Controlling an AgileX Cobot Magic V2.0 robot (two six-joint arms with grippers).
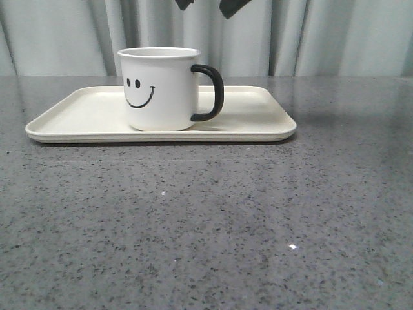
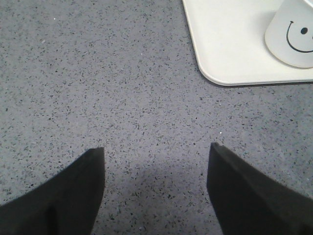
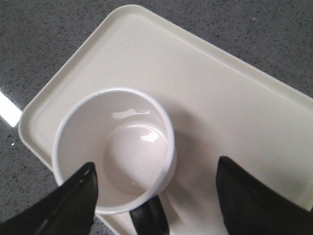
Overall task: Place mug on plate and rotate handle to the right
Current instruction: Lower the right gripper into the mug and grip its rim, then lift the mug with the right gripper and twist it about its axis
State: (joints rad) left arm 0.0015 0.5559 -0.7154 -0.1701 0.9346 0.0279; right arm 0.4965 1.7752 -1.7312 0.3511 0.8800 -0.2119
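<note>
The right gripper [image 3: 155, 196] hangs just above the mug [image 1: 161, 89] with its fingers spread wide and nothing between them, one finger over the rim, the other over bare plate [image 1: 77, 110]. The main risk, as a judgement, is a clip: if that arm shifts sideways before it lifts, a finger could catch the rim or the handle [image 1: 211, 93] and turn or tip the mug, spoiling the handle's heading.

The left gripper [image 2: 155, 188] is also wide open and empty, over bare worktop near the plate's left corner, well apart from the mug.

The mug stands upright and empty on the plate, left of its middle, toward the far edge of the worktop. It is white with a black smiley facing front; its glossy black loop handle already points right. The plate is cream, flat and low-rimmed.
</note>
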